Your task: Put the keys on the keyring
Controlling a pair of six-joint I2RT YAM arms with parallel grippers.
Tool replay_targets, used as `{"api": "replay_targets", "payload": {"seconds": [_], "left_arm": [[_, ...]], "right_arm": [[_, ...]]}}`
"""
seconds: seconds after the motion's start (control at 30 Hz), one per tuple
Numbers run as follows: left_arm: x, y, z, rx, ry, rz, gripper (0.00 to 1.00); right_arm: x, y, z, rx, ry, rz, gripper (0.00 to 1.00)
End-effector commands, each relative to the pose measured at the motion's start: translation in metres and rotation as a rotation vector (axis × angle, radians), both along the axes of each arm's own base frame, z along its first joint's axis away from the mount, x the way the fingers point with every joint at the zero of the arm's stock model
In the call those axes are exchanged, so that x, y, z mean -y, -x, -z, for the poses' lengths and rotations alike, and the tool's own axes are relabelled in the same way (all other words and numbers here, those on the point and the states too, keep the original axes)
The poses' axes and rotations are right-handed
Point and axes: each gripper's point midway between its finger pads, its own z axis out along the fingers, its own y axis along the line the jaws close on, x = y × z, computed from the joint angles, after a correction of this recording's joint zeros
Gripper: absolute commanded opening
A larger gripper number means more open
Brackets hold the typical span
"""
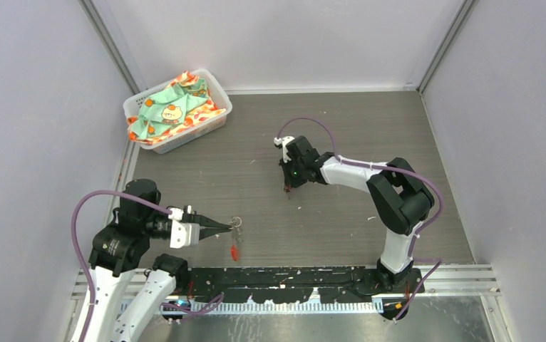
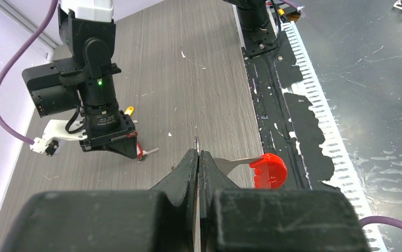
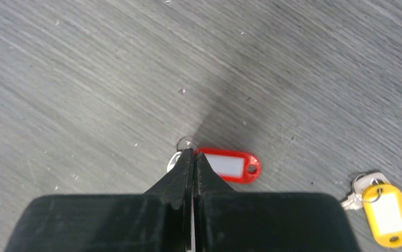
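Red-tagged key (image 3: 229, 166) (white label insert)

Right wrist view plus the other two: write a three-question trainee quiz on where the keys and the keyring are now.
1. True or false: the yellow-tagged key lies on the table, untouched by the right gripper.
2. The left gripper is shut on: A the keyring; B the yellow-tagged key; C nothing.
3. Which key is at the right gripper's tip?
Key: 1 true; 2 A; 3 the red-tagged key.
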Motion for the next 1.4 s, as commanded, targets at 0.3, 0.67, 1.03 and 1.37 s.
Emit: {"api": "replay_targets", "payload": {"seconds": [0.3, 0.67, 1.03, 1.37], "left_arm": [[0.001, -0.003, -0.011, 0.067, 0.013, 0.007, 0.0], [0.0, -0.003, -0.012, 0.074, 0.01, -0.002, 0.0], [0.0, -0.003, -0.012, 0.076, 0.009, -0.004, 0.0], [-0.001, -0.003, -0.012, 0.083, 0.007, -0.01, 0.0]], "right_arm": [[-0.014, 0.01, -0.072, 0.14, -0.1, -0.022, 0.03], [-0.019, -0.005, -0.056, 0.207, 0.138, 0.155, 0.55], [-0.026, -0.003, -0.025, 0.216, 0.226, 0.314, 0.54], [-0.027, -0.006, -0.009, 0.217, 0.24, 0.349, 0.45]]}}
